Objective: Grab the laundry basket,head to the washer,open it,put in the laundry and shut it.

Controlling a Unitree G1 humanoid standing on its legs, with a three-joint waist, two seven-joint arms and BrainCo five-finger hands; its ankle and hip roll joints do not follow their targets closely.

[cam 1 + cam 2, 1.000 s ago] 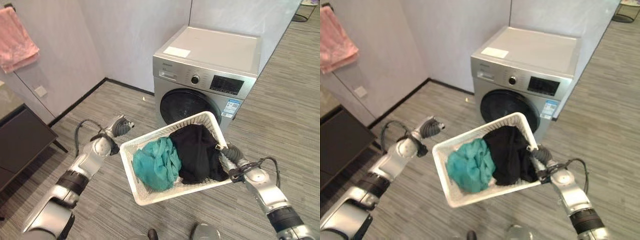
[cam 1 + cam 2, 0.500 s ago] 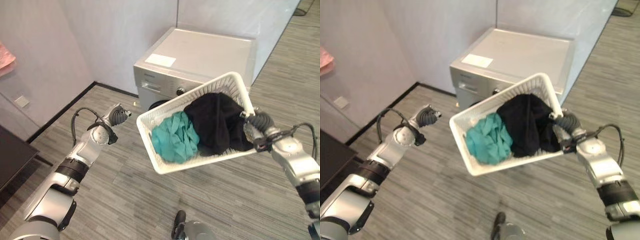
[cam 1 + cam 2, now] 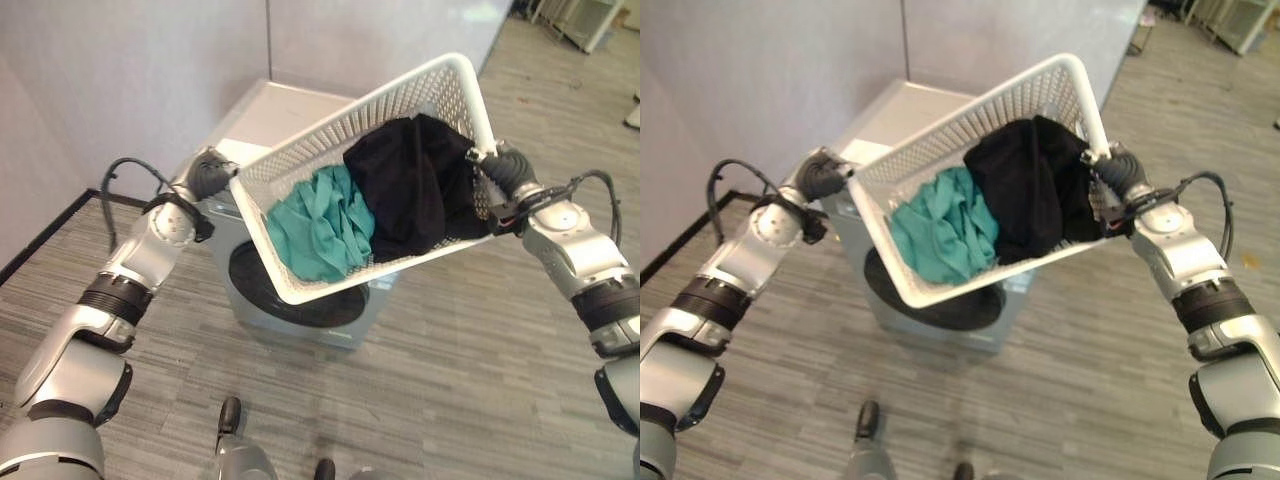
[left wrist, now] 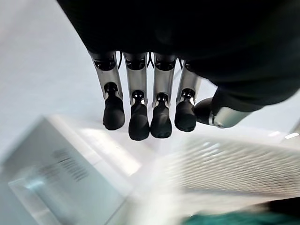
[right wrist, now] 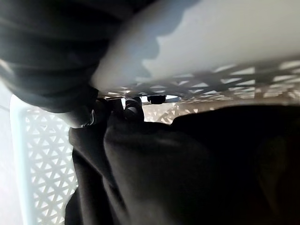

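White plastic lattice laundry basket (image 3: 300, 215) held up above the silver front-loading washer (image 3: 290, 300), tilted, its low long side toward the washer's round dark door (image 3: 300, 300). Door looks shut.

Inside the basket: teal crumpled cloth (image 3: 315, 225) at the lower end, black garment (image 3: 410, 185) at the higher end, bunched against the wall by the right hand.

Right hand (image 3: 495, 170) at the basket's upper short end, fingers (image 5: 133, 105) hooked through the lattice under the rim, clenched on the basket. It appears to carry the whole load.

Left hand (image 3: 210, 172) beside the basket's lower corner, above the washer's top; fingers (image 4: 139, 119) are curled closed, grasping nothing. Contact with the basket wall: cannot tell.

Handling, by judgement: basket light and stiff but springy, so a one-ended grip lets it swing. The rims of the short ends are the best holds. Clothes are soft and light, and could slide toward the low side at this tilt.
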